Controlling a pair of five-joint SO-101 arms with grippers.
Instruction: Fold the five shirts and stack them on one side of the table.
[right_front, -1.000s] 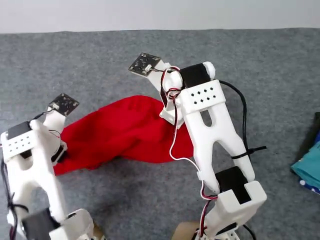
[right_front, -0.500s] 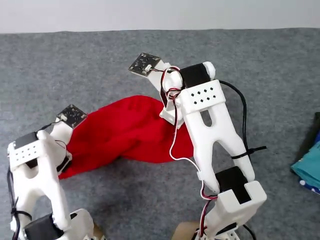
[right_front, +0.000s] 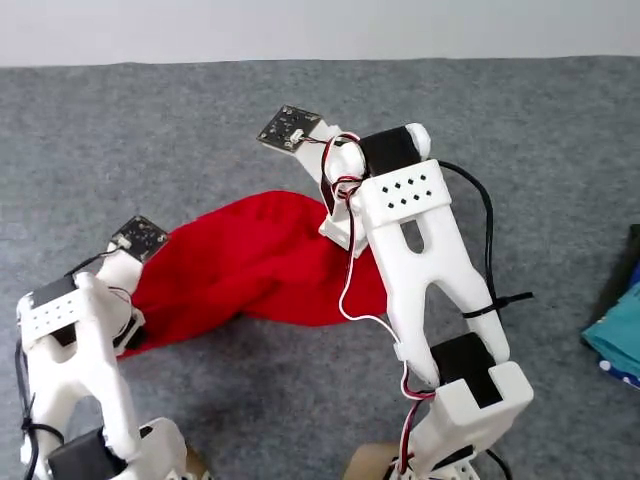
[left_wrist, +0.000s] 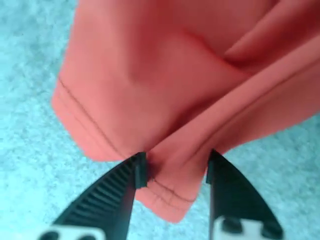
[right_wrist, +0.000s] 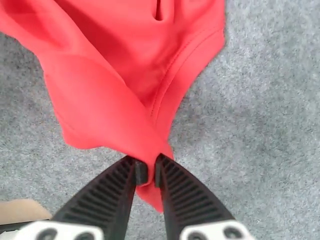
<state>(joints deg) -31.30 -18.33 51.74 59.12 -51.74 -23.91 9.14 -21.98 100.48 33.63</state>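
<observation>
The red shirt (right_front: 250, 260) lay bunched and twisted in a long band across the near middle of the grey table (right_front: 520, 130), not yet spread flat or folded. The right tool (right_wrist: 146, 172) had its jaws closed almost together on a pinched fold at one end of the shirt. At the other end the left tool (left_wrist: 173, 167) stood partly open, with a hemmed corner of the cloth lying between its jaws but not clearly clamped. The step in hand looked like taking hold of both ends so the shirt could be stretched out. The next move would likely call for the left tool to close firmly on that hem, then for both arms to draw apart and lay the cloth smooth. The wrist views showed each grip and the stitched hems. From above, the arms covered those grips, but that view took in the whole shirt, and a teal cloth (right_front: 615, 335) at the table's far right edge, perhaps another shirt.
</observation>
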